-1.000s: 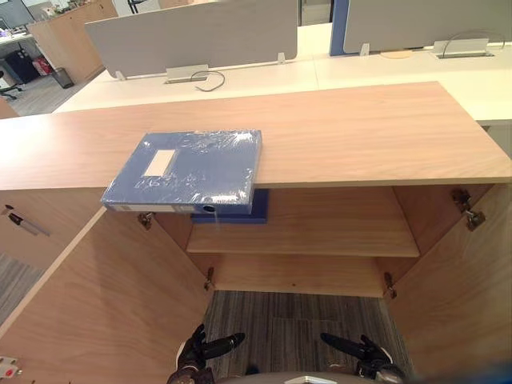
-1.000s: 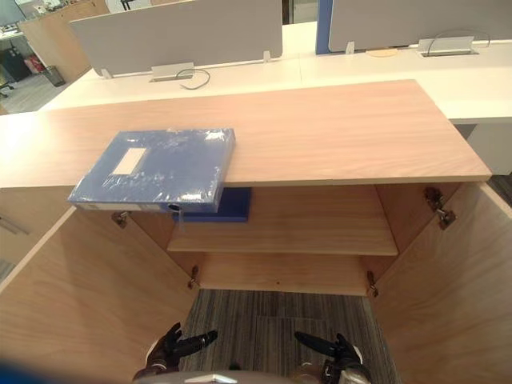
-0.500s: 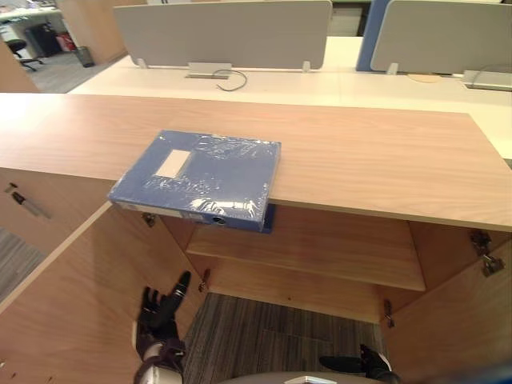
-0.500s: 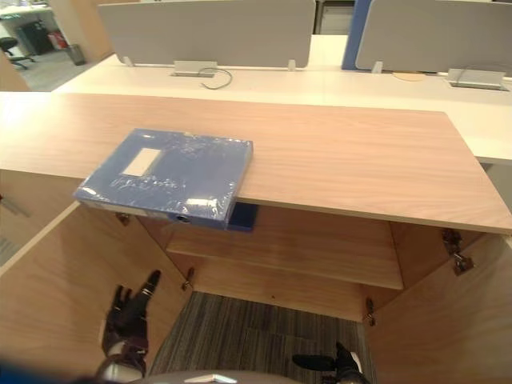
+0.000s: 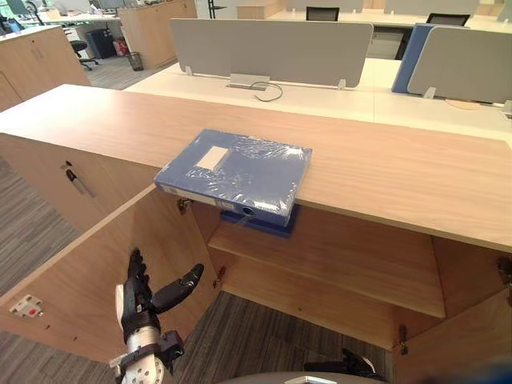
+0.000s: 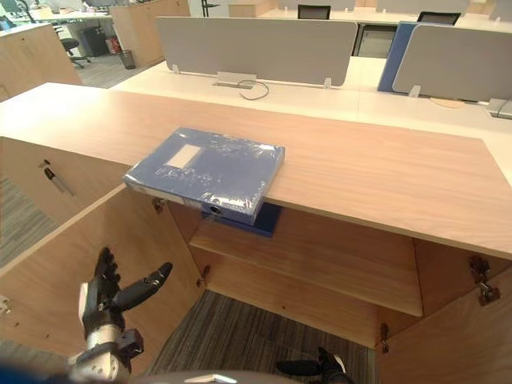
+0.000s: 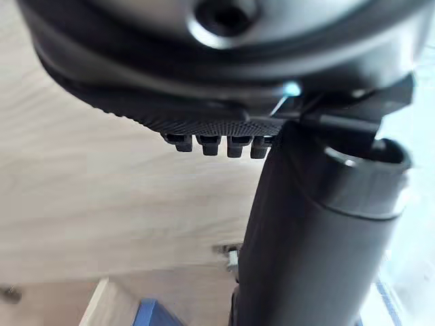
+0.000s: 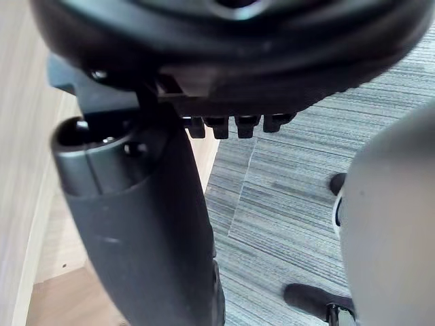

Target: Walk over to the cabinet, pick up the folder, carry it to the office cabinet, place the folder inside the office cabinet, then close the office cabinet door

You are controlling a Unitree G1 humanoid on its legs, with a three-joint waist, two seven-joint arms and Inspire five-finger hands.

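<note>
Since a moment ago, the left hand (image 5: 144, 298) has gone up from low by the floor, and the head has turned a bit too, so the whole scene sits differently. That hand is now raised in front of the inside of the open left door (image 5: 80, 256). Its fingers are straight and spread, its thumb sticks out to the side, and it holds nothing. I cannot tell if it touches the door.

The right hand (image 5: 346, 366) is low down, over the grey carpet (image 5: 256, 336). Its fingers look loose and straight, and it holds nothing as well.

The right door (image 5: 472, 344) of the cabinet is open too. Inside the cabinet is a wooden shelf (image 5: 352, 260). A second blue folder (image 5: 268, 226) lies on the left end of that shelf.

The blue folder (image 5: 236, 170), wrapped in shiny clear plastic, lies flat on the cabinet top (image 5: 392, 172). It is on the left part of the top, right above the one on the shelf. Its near edge sticks out past the front edge of the top. Neither hand is touching it.

Behind the cabinet is a white desk (image 5: 320, 100) with a dark cable (image 5: 268, 88) on it. Grey screens (image 5: 272, 50) stand up along the back of the desk.
</note>
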